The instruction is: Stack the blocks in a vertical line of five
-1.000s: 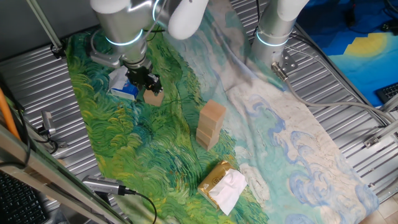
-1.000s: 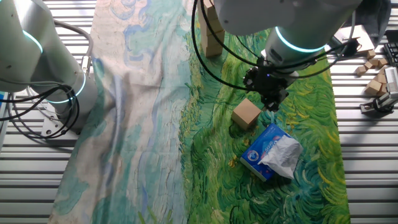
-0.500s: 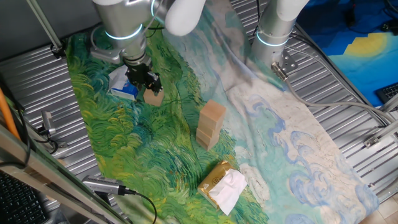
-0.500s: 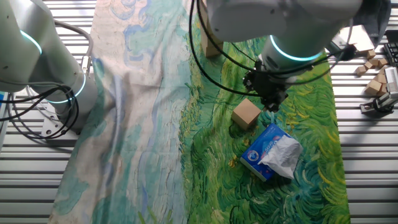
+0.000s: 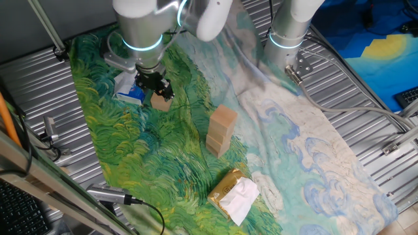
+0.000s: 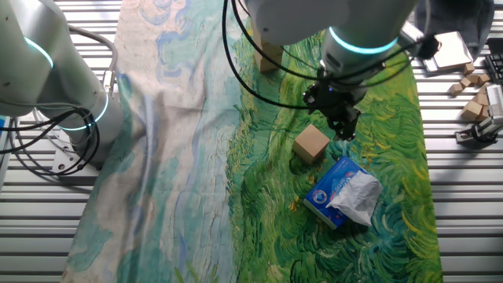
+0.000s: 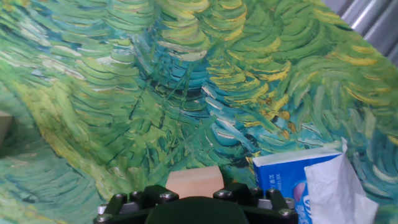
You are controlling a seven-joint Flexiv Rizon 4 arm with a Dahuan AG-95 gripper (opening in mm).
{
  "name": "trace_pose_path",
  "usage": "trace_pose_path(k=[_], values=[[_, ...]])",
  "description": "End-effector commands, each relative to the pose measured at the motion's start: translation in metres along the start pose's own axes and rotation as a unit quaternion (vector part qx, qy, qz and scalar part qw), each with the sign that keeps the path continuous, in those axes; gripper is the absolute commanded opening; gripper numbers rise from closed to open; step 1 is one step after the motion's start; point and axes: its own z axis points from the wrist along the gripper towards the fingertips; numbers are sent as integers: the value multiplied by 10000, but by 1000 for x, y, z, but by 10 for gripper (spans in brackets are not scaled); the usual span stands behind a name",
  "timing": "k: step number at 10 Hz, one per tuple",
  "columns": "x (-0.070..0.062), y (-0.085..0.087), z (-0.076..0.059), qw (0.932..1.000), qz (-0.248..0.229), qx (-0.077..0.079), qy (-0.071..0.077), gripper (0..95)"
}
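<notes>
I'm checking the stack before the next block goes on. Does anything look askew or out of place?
Yes. The stack leans: its upper blocks sit offset and twisted against the lower ones. Spare blocks lie off the cloth on the metal table. The loose block by the gripper looks fine.

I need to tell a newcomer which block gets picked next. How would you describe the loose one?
On the green painted cloth, find the blue-and-white packet. The loose block lies beside it, under the gripper; unlike the stacked blocks, it sits alone.
</notes>
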Motion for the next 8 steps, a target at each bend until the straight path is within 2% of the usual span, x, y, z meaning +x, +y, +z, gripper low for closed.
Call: trace_pose_path(k=[1,2,4,6,7,8], values=[[1,-1,0,10000,-12,5,-28,760],[1,-1,0,10000,-56,8,-38,570],[0,-4,7,9998,-172,18,-44,570],[3,-7,15,9995,-286,21,-119,570],[5,-6,16,9995,-305,24,-119,760],[5,-6,17,9994,-337,25,-115,760]])
